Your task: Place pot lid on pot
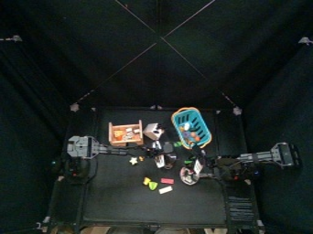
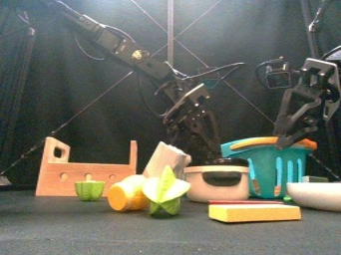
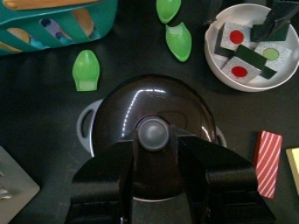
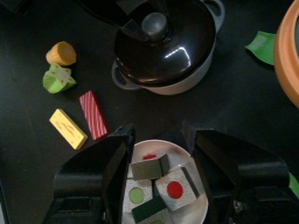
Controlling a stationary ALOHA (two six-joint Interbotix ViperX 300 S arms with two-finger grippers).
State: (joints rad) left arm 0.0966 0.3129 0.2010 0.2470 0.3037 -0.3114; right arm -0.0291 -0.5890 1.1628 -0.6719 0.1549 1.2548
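The cream pot (image 2: pixel 213 186) stands mid-table with the dark domed lid (image 3: pixel 152 109) resting on it. The lid's round knob (image 3: pixel 152 131) points up. The pot with its lid also shows in the right wrist view (image 4: pixel 170 48). My left gripper (image 3: pixel 158 162) hangs open right above the lid, one jaw on each side of the knob, holding nothing. In the front view it (image 2: pixel 197 134) is a little above the pot. My right gripper (image 4: pixel 163 144) is open and empty over a white bowl (image 4: pixel 201 208) beside the pot.
The white bowl holds coloured blocks. A teal basket (image 2: pixel 273 164) stands behind the pot and a wooden rack (image 2: pixel 87 169) to the left. A red striped block (image 4: pixel 91 114), a yellow block (image 4: pixel 68 129), toy fruit (image 4: pixel 59 66) and green pieces (image 3: pixel 86 70) lie around.
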